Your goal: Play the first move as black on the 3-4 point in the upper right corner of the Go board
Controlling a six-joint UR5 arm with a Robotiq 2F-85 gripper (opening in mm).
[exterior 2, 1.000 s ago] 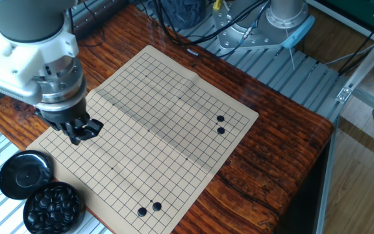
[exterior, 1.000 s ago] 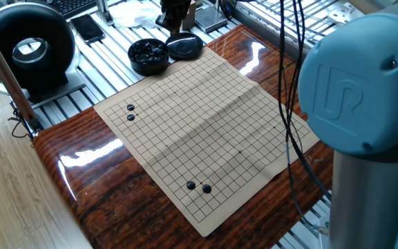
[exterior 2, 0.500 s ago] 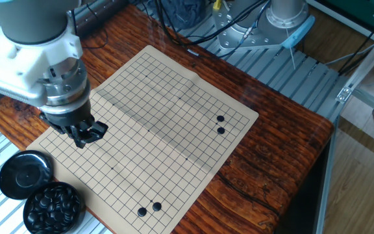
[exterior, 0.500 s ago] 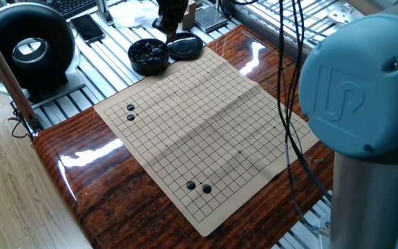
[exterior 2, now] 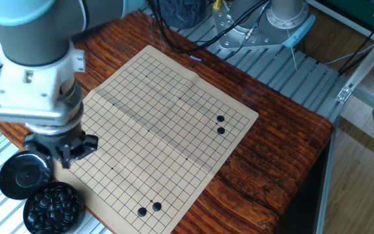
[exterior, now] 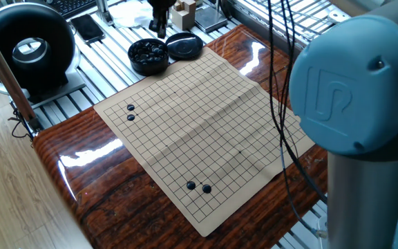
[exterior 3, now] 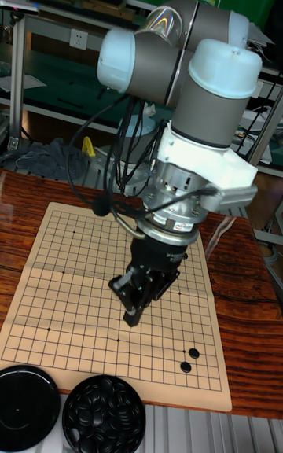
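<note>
Surface: glossy reddish wood on an aluminium-slat frame, carrying a tan paper Go board with a crease across its middle.

Nearest in the other fixed view: round black bowl heaped with black stones, standing on the slats just off the board's corner. Its lid lies flat, touching the bowl.

End effector: hangs from the grey-and-blue arm, pointing down over the board's edge strip next to the lid and bowl. Tall fixed view puts the tip above the board, clear of the bowl. Fingers stand narrow, close together. Whether a stone sits between them: cannot tell, since the tips are dark and small in every view.

Black stones on the board: one pair side by side near the near corner; a second pair near the right-hand corner, well apart from the first. Both pairs lie away from the end effector.

The 3-4 point: grid lines are sharp, but which corner counts as upper right cannot be told.

Farther back: black cables trail across the wood beyond the board, and the arm's base stands on the slats.
</note>
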